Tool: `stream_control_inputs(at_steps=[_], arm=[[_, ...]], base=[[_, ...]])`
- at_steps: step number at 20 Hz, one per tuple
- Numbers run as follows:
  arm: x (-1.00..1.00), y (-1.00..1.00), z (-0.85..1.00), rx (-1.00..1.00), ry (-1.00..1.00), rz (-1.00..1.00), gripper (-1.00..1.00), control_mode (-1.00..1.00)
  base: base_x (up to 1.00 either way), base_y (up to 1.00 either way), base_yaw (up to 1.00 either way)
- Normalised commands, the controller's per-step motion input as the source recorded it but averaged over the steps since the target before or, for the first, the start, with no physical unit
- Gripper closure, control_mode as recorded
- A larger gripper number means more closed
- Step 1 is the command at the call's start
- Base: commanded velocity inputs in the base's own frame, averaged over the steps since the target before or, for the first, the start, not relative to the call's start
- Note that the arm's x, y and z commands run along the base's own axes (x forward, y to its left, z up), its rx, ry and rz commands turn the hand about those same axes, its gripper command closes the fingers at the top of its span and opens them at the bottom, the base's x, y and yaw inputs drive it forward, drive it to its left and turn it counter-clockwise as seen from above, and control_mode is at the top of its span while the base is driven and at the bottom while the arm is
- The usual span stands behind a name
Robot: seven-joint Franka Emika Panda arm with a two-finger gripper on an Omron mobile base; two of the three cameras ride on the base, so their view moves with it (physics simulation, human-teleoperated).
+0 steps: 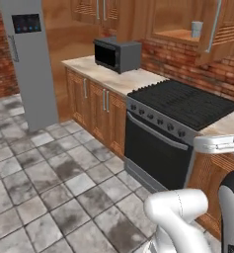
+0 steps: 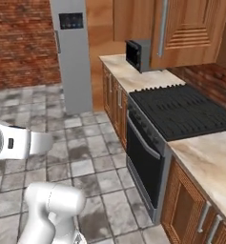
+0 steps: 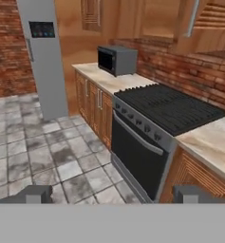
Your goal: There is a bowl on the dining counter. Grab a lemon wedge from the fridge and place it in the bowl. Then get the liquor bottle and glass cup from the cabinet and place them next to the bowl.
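Fridge [image 3: 43,57]: tall grey unit, door shut, standing ahead and left of the hand [image 3: 111,194], well apart across tiled floor, beyond the stove [image 3: 156,118]. Hand: fingers apart, holding nothing. Lemon wedge presumably inside the fridge, unseen.

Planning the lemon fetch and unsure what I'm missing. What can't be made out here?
- Fridge interior: door shut in all views; top cut off by the frame.
- Glass cup in the open cabinet: small, blurred, left base view.
- Gripper: fingertips barely rise above the hand view's bottom.
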Motion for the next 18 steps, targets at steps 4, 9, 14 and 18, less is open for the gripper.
stream_control_inputs(at_steps=[4, 9, 14, 18], arm=[[0.0, 0.0, 0.0, 0.0, 0.0, 0.0, -1.0, 1.0], [0.0, 0.0, 0.0, 0.0, 0.0, 0.0, -1.0, 1.0], [0.0, 0.0, 0.0, 0.0, 0.0, 0.0, -1.0, 1.0], [0.0, 0.0, 0.0, 0.0, 0.0, 0.0, -1.0, 1.0]], base=[[0.87, 0.62, -0.23], [0.89, 0.33, -0.39], [0.67, 0.16, -0.6], [0.41, 0.3, -0.59]])
